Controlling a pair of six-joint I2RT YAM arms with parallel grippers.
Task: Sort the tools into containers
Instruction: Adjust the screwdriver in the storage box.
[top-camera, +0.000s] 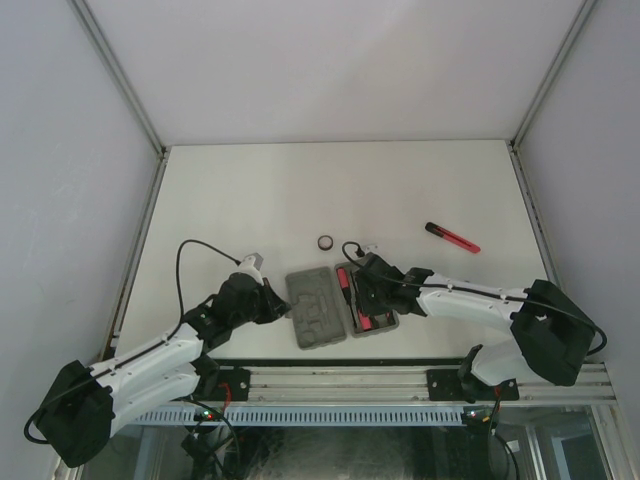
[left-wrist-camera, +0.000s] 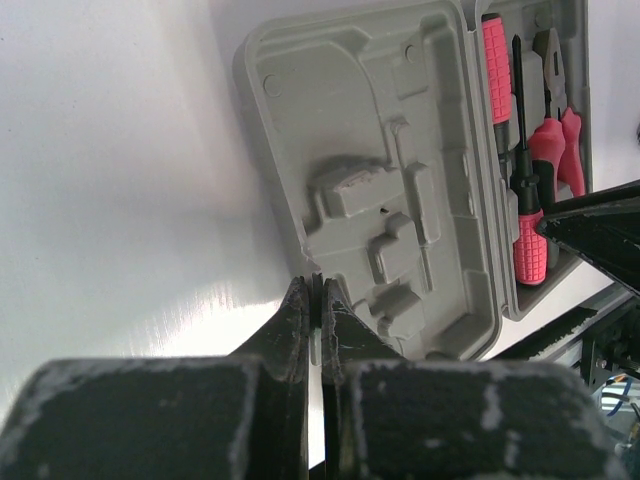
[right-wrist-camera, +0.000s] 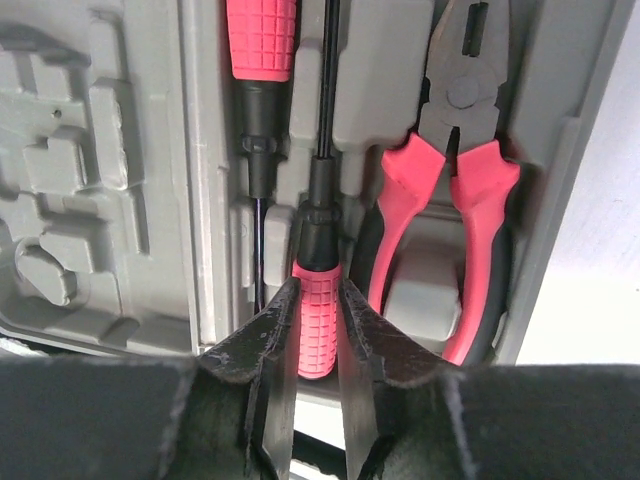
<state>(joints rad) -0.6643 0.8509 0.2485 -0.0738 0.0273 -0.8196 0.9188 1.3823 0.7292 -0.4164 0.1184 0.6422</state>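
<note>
The grey case (top-camera: 312, 305) lies open near the front edge, its empty left half (left-wrist-camera: 380, 150) showing moulded recesses. In its right half lie the red-handled pliers (right-wrist-camera: 450, 200) and two red-handled screwdrivers. My right gripper (right-wrist-camera: 318, 300) is closing on the handle of one screwdriver (right-wrist-camera: 318, 330), which sits in its recess beside the other screwdriver (right-wrist-camera: 258, 60). My left gripper (left-wrist-camera: 317, 290) is shut, its tips at the near rim of the left half; I cannot tell whether they pinch it. A black ring (top-camera: 325, 242) and a slim red-black stick tool (top-camera: 452, 237) lie on the table.
The white table (top-camera: 250, 200) is enclosed by pale walls with metal corner posts. An aluminium rail (top-camera: 340, 385) carrying the arm bases runs along the near edge, just in front of the case. Both arms reach in to the case from either side.
</note>
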